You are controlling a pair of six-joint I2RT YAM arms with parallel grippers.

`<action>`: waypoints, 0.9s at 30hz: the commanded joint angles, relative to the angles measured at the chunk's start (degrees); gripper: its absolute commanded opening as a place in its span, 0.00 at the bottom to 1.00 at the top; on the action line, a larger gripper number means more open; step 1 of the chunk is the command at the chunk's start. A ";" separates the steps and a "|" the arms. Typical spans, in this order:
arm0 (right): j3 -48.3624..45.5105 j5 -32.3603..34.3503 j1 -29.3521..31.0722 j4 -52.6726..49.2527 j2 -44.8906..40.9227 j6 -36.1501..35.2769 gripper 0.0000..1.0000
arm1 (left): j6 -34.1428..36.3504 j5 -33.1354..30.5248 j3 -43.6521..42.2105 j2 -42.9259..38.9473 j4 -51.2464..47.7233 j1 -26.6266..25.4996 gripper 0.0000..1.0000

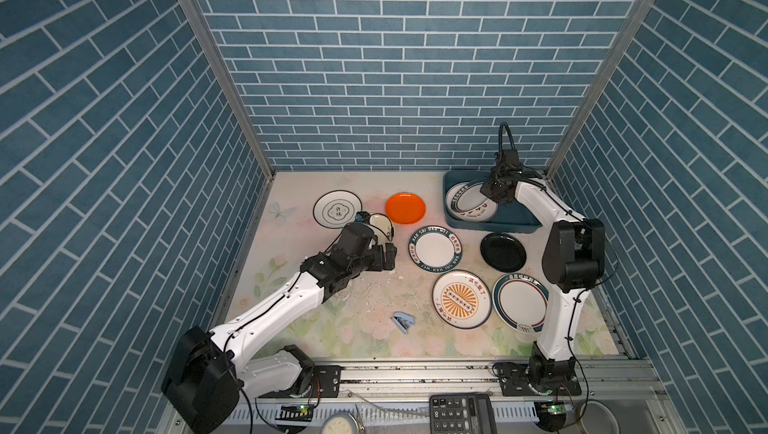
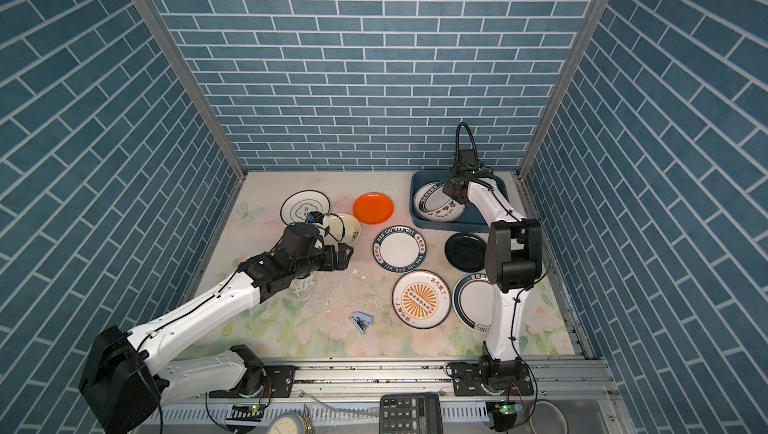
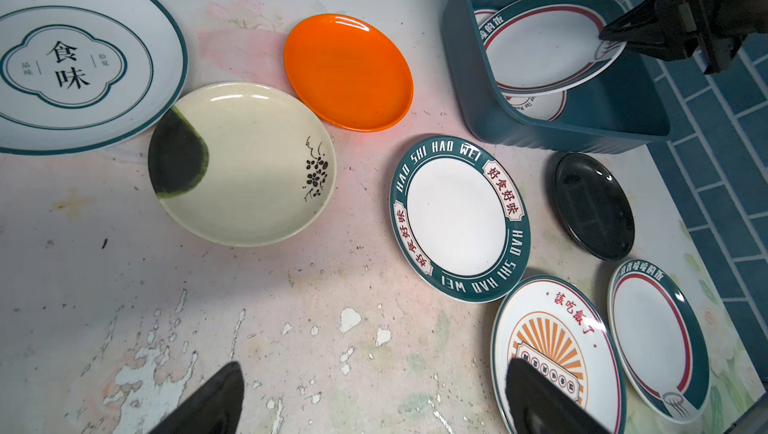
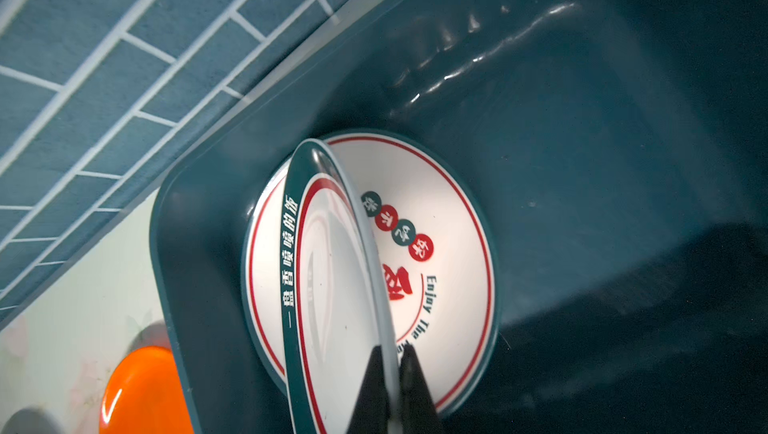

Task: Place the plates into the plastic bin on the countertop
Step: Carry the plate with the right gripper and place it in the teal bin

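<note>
The dark teal plastic bin (image 1: 490,226) stands at the back right of the flowered countertop (image 1: 374,336). My right gripper (image 4: 390,353) is shut on the rim of a white, teal-rimmed plate (image 4: 332,286), held tilted inside the bin over a lettered plate (image 4: 449,265) lying flat there. My left gripper (image 3: 376,365) hovers open and empty above scuffed countertop. Loose on the countertop are a teal-ringed white plate (image 1: 337,208), an orange plate (image 1: 405,208), a cream plate (image 1: 380,226), a lettered teal-rimmed plate (image 1: 435,249), a black plate (image 1: 503,251), a sunburst plate (image 1: 461,299) and a teal-rimmed plate (image 1: 521,302).
A small blue stapler-like object (image 1: 403,323) lies near the front middle. Blue brick walls close in the back and both sides. A calculator (image 1: 461,413) and a round dial (image 1: 338,425) sit beyond the front rail.
</note>
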 commanded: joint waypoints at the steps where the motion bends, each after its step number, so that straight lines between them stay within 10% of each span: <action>1: 3.23 -2.89 -0.48 -2.75 1.80 -0.52 0.06 | 0.61 -0.18 0.49 -0.04 1.03 -0.02 0.99; 12: 1.33 -6.08 -1.27 -1.38 -0.82 -3.26 0.79 | -1.40 0.08 -0.63 -0.84 2.70 -0.01 1.00; 27: -10.22 -0.45 -3.20 -11.30 -20.75 -11.42 0.91 | -3.24 -0.80 -3.38 -8.29 -0.51 -0.04 1.00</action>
